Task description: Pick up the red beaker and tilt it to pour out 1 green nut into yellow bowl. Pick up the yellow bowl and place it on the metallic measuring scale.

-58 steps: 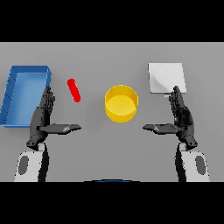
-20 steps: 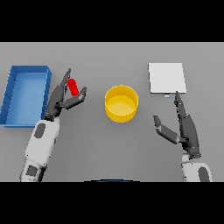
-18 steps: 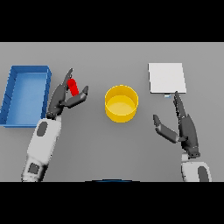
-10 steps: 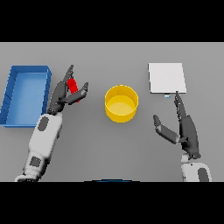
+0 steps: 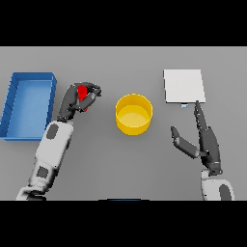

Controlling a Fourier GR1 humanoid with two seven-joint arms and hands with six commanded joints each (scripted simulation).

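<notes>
The red beaker point(image 5: 82, 92) shows only as a small red patch inside my left hand point(image 5: 77, 100), whose fingers and thumb are curled round it, left of the bowl. The yellow bowl point(image 5: 134, 113) stands at the table's middle, apart from both hands. The metallic scale point(image 5: 184, 86), a pale square plate, lies at the back right. My right hand point(image 5: 205, 140) is open with straight fingers, in front of the scale and to the right of the bowl. No green nut is visible.
A blue tray point(image 5: 15, 114) lies at the far left, just left of my left arm. Grey tabletop stretches between the bowl and the scale.
My left hand reached forward to the red beaker and its fingers closed round it, hiding most of it. The right hand pulled back slightly and has since stayed still.
</notes>
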